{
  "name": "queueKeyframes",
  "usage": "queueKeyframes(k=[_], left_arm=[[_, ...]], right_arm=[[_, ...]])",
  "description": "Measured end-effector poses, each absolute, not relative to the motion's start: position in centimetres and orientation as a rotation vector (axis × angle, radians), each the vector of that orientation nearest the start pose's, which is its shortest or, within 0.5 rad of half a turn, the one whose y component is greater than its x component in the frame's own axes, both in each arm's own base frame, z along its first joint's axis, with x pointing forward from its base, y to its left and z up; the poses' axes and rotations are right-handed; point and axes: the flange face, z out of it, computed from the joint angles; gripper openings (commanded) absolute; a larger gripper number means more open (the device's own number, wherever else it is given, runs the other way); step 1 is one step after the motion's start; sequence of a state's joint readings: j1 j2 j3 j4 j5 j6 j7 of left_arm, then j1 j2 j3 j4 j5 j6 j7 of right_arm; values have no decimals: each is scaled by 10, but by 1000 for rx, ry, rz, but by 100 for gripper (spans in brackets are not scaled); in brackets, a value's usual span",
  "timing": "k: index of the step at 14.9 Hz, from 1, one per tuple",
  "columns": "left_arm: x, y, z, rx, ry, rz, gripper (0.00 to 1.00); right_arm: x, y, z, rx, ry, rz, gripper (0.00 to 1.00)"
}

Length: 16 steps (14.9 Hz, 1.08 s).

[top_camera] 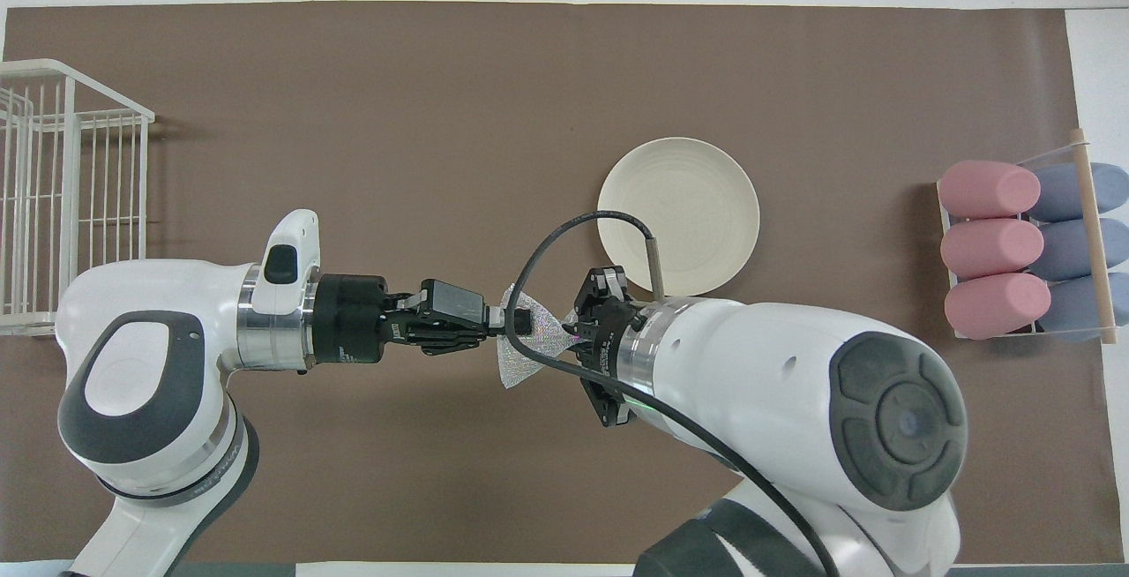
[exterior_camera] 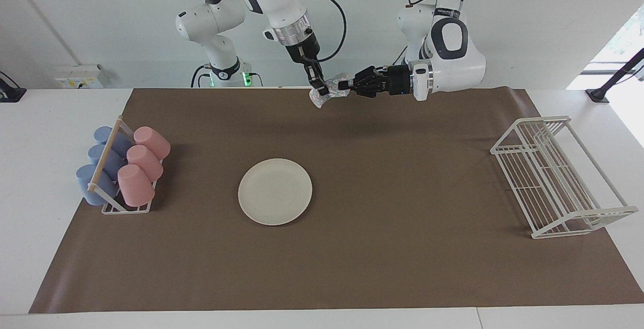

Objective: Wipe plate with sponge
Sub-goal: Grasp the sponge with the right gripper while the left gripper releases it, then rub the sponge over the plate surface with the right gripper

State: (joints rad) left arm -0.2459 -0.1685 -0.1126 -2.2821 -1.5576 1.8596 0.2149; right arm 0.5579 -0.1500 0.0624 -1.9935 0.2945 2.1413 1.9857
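Observation:
The silvery-grey sponge hangs in the air between my two grippers, over the brown mat near the robots' edge of the table. My left gripper reaches in level from the left arm's end and is shut on one end of it. My right gripper points down and is closing on the other end. In the overhead view the sponge looks pinched like a bow between the left gripper and the right gripper. The cream-white plate lies flat and bare on the mat, farther from the robots; it also shows in the overhead view.
A rack of pink and blue cups lying on their sides stands at the right arm's end of the mat. A white wire rack stands at the left arm's end. The brown mat covers the table's middle.

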Motion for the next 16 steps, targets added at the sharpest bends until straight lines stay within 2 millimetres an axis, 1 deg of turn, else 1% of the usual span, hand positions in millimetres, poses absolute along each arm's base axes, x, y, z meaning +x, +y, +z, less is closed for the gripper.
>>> queueKeyframes(k=[1, 2, 3, 7, 9, 11, 12, 13, 14, 16], left_arm=[[438, -249, 469, 1750, 166, -304, 19], [438, -249, 469, 1750, 166, -303, 98], [438, -249, 469, 1749, 166, -302, 100], [437, -245, 475, 1767, 166, -303, 100], [437, -239, 473, 1829, 154, -309, 100], [437, -227, 469, 1930, 130, -310, 100], [438, -220, 467, 1986, 108, -304, 100], [438, -213, 463, 2055, 77, -300, 100], [439, -206, 460, 2125, 45, -295, 100], [445, -187, 458, 2242, 2, -269, 100]], right_arm=[[433, 327, 559, -2044, 1880, 243, 0], [433, 327, 559, -2044, 1880, 243, 0], [433, 327, 559, -2044, 1880, 243, 0], [433, 327, 559, -2044, 1880, 243, 0], [433, 327, 559, -2047, 1877, 242, 0], [436, 322, 557, -2071, 1852, 233, 0], [441, 315, 555, -2085, 1836, 222, 0], [450, 302, 550, -2105, 1821, 208, 0], [459, 289, 541, -2131, 1807, 197, 0], [481, 268, 514, -2172, 1788, 178, 0]])
